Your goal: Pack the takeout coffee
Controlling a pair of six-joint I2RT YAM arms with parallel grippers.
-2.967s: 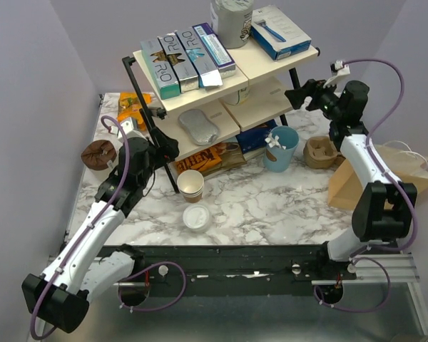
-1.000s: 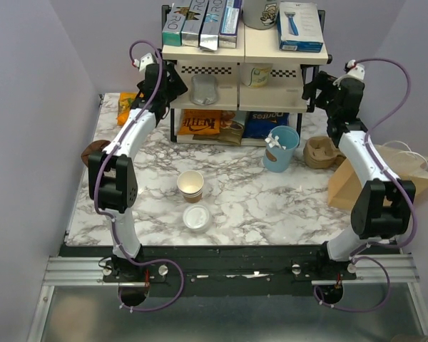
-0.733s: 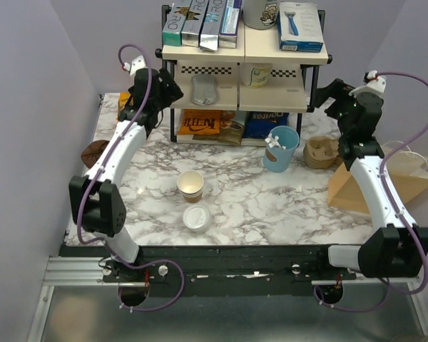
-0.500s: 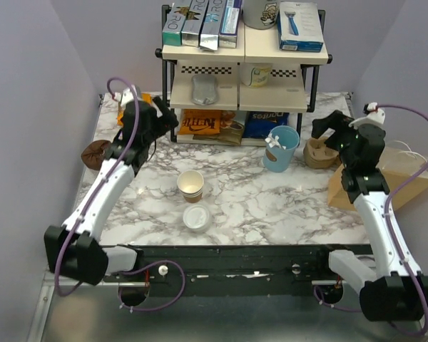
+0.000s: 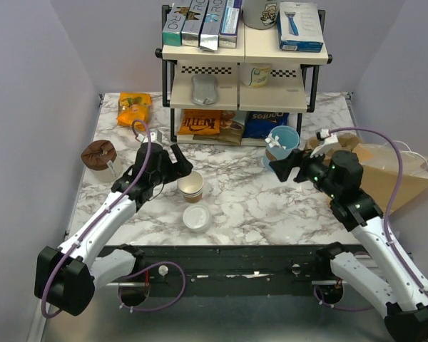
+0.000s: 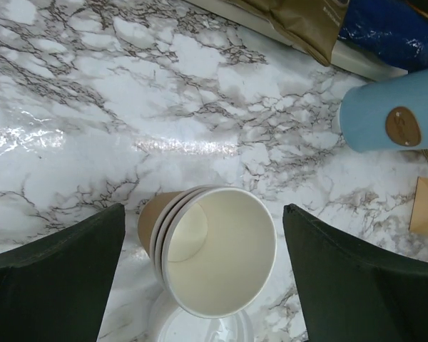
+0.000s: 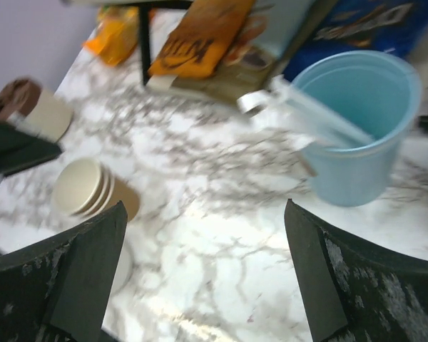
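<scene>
The marble counter (image 5: pixel 271 206) carries a shelf rack (image 5: pixel 242 71) at its far edge and a brown paper bag (image 5: pixel 392 178) at its right edge. From above, a loose white lid lies near the front edge, just in front of a stack of lidless tan cups (image 5: pixel 190 185). The left gripper (image 5: pixel 172 165) is spread wide beside that stack. The right gripper (image 5: pixel 282 167), also spread and holding nothing, is near the light-blue cup (image 5: pixel 280 142).

In the left wrist view, the stack (image 6: pixel 214 260) lies between the parted fingers, and the loose white lid (image 6: pixel 200 331) shows at the bottom edge.

The right wrist view is blurred; the blue cup (image 7: pixel 357 121) stands ahead of its fingers.
</scene>
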